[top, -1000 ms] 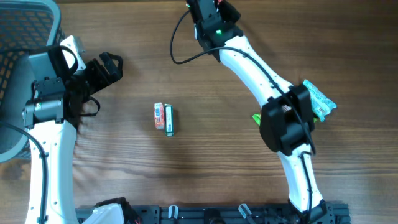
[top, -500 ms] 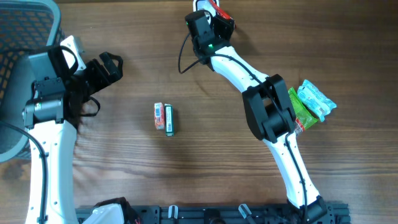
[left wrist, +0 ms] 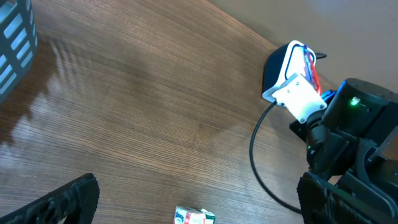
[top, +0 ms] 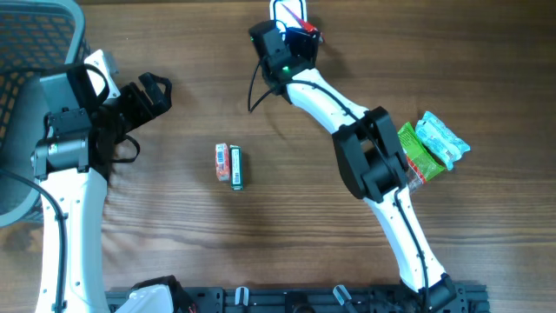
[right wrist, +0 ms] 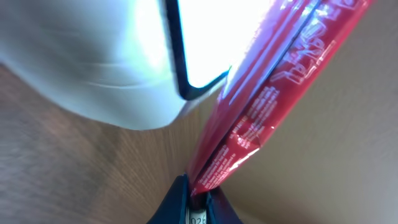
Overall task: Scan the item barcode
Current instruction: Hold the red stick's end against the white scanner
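My right tool (right wrist: 196, 205) is shut tight on the edge of the one red packet (right wrist: 280, 87). It holds the packet just in front of the one white scanner (left wrist: 297, 98), I believe so that the barcode faces its window. My left tool (top: 152, 96) stands wide open and empty, well apart from the scanner, as are two small packs (top: 229, 165) and two greenish bags (top: 433, 146) on the surface (top: 287, 243).

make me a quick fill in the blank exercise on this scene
The right gripper is shut on a ____ packet.
The left gripper is ____, holding nothing.
Two small boxes lie side by side in the ____ of the table.
The green pouch lies on the robot's ____ side.
Missing words: red; open; middle; right.
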